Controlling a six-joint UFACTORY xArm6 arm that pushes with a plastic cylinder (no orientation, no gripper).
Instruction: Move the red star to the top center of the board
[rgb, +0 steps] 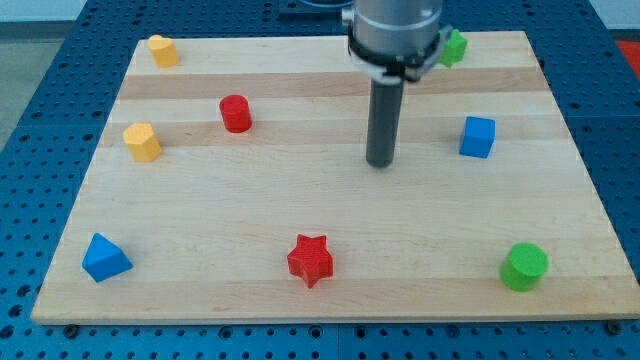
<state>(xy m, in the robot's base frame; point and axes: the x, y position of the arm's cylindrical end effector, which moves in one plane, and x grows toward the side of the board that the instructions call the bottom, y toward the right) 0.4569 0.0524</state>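
The red star (310, 259) lies on the wooden board (330, 300) near the view's bottom, a little left of centre. My tip (380, 163) rests on the board right of centre, well above and to the right of the red star, not touching any block. The rod rises from it to the arm's grey end at the view's top.
A red cylinder (236, 113) stands upper left. Yellow blocks sit at top left (163, 50) and at left (143, 142). A blue triangular block (105, 258) is bottom left, a blue cube (478, 137) right, a green cylinder (524, 267) bottom right, a green block (455, 47) top right behind the arm.
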